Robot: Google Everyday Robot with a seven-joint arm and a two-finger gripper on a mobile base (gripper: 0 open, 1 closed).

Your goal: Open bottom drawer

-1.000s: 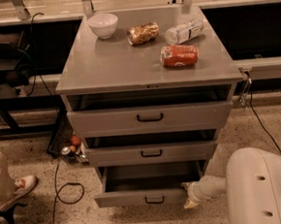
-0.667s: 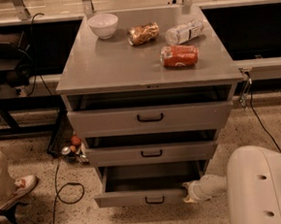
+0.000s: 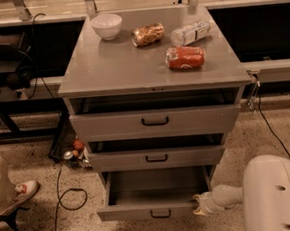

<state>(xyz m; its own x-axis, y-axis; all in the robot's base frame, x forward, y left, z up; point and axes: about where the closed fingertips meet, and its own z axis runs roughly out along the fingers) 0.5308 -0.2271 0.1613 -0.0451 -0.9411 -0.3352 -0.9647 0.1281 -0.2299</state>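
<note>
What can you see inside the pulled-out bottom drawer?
The bottom drawer shows only a bare grey floor. Its rear is hidden under the middle drawer. The gripper is at its front right corner.

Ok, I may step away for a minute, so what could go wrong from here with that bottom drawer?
The hand sits at the right end of the front of the bottom drawer, away from the handle, so pulling there could skew or jam it. The drawer is already well out; more pulling might bring it right out of the cabinet.
</note>
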